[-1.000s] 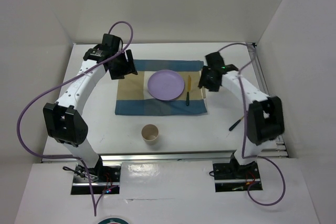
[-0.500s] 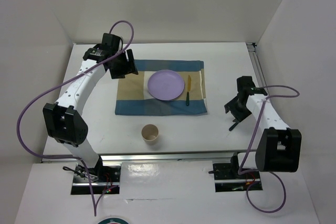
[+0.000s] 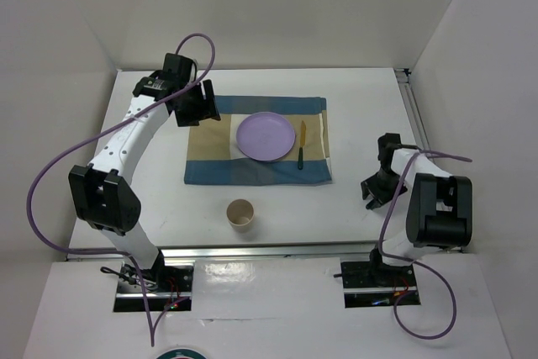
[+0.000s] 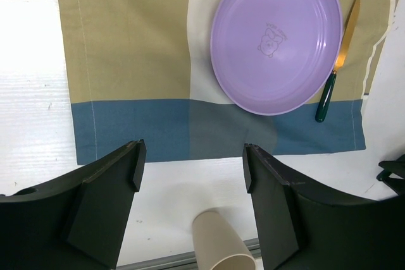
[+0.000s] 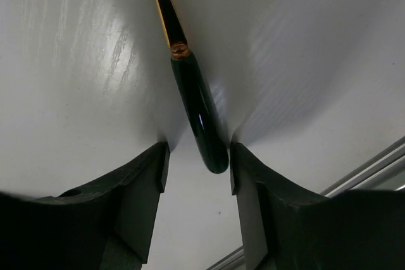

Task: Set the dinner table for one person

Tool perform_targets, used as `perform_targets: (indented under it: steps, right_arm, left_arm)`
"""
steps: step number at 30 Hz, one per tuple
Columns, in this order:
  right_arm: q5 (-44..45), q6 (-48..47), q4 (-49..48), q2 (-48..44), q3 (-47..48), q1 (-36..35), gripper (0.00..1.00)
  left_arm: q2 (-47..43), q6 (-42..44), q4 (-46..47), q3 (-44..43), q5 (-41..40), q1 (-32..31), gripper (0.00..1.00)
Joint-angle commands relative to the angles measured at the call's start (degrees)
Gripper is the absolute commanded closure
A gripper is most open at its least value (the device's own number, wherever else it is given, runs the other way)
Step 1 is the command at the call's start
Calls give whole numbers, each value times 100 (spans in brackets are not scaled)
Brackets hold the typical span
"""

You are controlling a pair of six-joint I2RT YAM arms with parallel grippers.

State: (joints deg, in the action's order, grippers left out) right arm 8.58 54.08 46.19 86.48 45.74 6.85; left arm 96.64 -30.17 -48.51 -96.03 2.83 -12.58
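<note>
From above, the white bench (image 3: 353,98) fills the booth floor, with the blue-and-tan striped mat (image 3: 210,153) lying near its middle. A purple plate (image 3: 268,136) sits on the mat. A knife (image 3: 301,147) with a gold blade and dark handle lies on the mat's right part, just beside the plate. A tan cup (image 3: 240,214) stands on the bench off the mat's near edge. The left end effector (image 3: 200,105) hangs over the mat's far left corner. The right end effector (image 3: 376,191) is down at the bench, well to the right of the mat.

The left wrist camera looks down on the mat (image 4: 126,49) at a slant. The left end effector (image 4: 190,169) stands wide, its two dark fingers (image 4: 104,200) empty. Between them I see the mat's near edge, bare bench (image 4: 25,124) and the cup (image 4: 218,245). The plate (image 4: 275,36) and knife (image 4: 335,71) lie towards the mat's right side.

The right wrist camera shows the right end effector (image 5: 198,156) partly open. It straddles the end of a green-handled utensil (image 5: 199,118) that lies flat on the bench (image 5: 69,61). There is a clear gap on one side of the handle. On the other side the finger (image 5: 266,200) is very close, and I cannot tell whether it touches. The mat is out of this view.
</note>
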Motion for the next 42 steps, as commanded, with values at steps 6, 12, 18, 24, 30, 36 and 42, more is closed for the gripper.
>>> perform_targets:
  steps: [6,12,18,24,30,36,42]
  right_arm:
    - [197,-406,-699,37,-179,18,100]
    - [303,-1441,-831,-772,470,-472,100]
    - [-548,-2148,-954,-370,2154,-1772,100]
    - [-1226,-2209,-1104,1440,4272,-3742,100]
    - [-1490,-2209,-1227,3373,6401,-4701,100]
    - [-1833,-2034,-1306,4884,8027,-4965,100]
    - [-2071,-1550,-1516,5370,8040,-5018,100]
  left_arm:
    - [-66,91,-36,-267,-37,-25,20]
    - [-66,91,-150,-547,-37,-25,20]
    - [-66,30,-387,-1031,-90,159,20]
    - [-382,-164,-562,-1146,-370,334,20]
    - [-1120,-463,-484,-796,-538,449,20]
    - [-1481,-463,-308,-575,-538,555,20]
    - [-1481,-410,-361,-443,-485,678,20]
